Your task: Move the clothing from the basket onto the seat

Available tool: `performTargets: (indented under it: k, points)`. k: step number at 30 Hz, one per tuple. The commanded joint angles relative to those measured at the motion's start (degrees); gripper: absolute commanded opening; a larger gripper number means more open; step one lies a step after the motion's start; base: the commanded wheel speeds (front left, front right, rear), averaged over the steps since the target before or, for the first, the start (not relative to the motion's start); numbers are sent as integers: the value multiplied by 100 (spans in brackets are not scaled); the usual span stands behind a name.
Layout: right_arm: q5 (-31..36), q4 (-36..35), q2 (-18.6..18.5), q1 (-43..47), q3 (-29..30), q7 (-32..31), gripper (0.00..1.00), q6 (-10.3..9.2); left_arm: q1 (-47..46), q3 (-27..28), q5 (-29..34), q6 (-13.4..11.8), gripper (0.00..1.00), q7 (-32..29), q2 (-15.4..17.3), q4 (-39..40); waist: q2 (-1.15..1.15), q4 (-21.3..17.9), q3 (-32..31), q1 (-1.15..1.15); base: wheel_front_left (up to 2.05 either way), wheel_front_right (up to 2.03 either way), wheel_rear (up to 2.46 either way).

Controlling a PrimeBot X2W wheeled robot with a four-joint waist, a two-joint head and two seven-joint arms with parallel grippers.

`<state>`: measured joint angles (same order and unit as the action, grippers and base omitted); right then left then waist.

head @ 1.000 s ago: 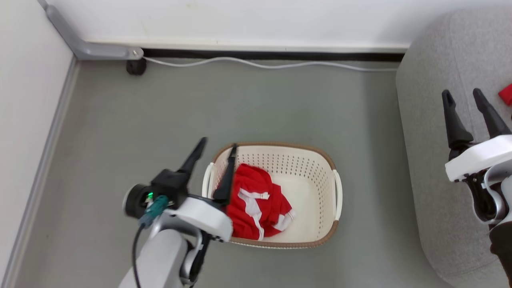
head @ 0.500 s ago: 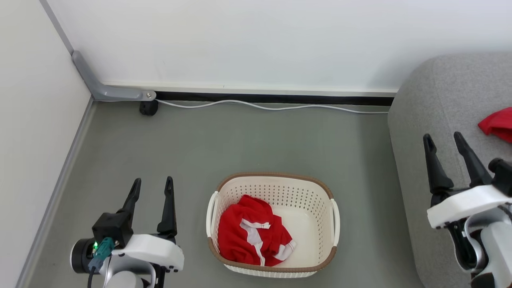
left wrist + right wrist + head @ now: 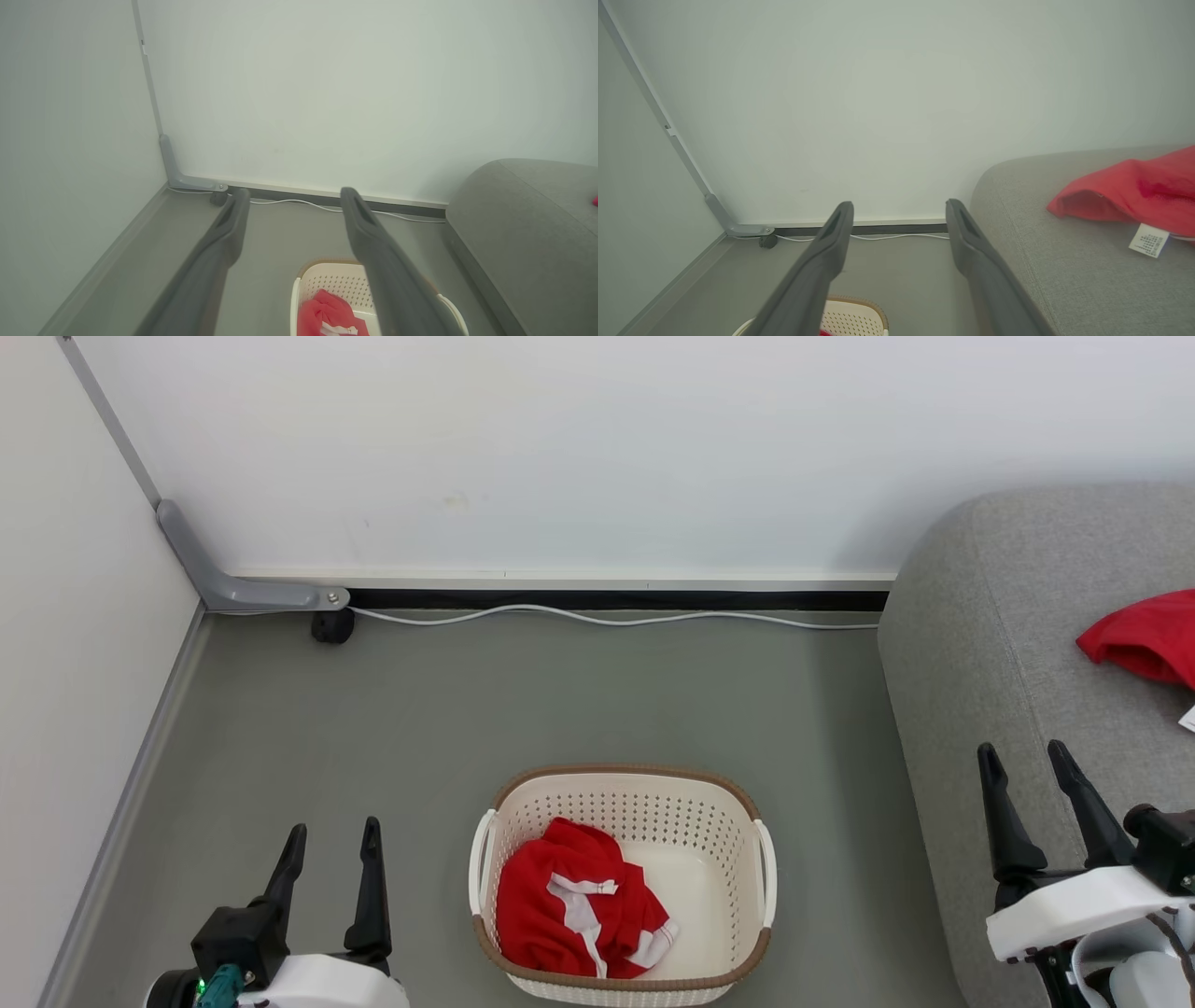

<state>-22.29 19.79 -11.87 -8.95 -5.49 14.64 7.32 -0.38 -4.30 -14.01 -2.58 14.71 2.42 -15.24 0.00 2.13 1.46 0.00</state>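
Some red clothes (image 3: 574, 924) lie in the basket (image 3: 621, 773) on the floor (image 3: 560, 691), and one red piece (image 3: 1144, 639) is on the sofa (image 3: 990, 644). The left end effector (image 3: 335, 825) and the right end effector (image 3: 1019, 748) are both wide and hold nothing.

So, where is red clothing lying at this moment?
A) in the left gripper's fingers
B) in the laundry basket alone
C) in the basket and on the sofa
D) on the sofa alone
C: a red garment with white trim lies in the laundry basket, and a second red garment lies on the grey sofa.
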Motion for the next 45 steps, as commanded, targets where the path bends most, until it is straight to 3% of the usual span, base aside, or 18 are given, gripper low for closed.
performTargets:
  k: [1, 26, 32, 45]
  points:
    - [76, -161, -46, -24, -61, 36, 100, 17, -76, 203, 60, 7, 100, 29, 45, 177, 0, -7, -10, 0, 0, 0, 0]
    - [234, -182, 50, 14, 9, 36, 100, 17, -59, -165, -25, -4, 100, 29, 45, 234, 0, -53, 113, 0, 0, 0, 0]
    - [182, -363, -76, -150, -15, 36, 100, 17, -235, -503, -164, -82, 100, 29, 45, 249, 0, -83, 575, 0, 0, 0, 0]
    - [-97, -782, -504, -874, -110, 36, 100, 17, -1111, -1554, -568, -524, 100, 29, 45, -5, 0, -175, 1920, 0, 0, 0, 0]
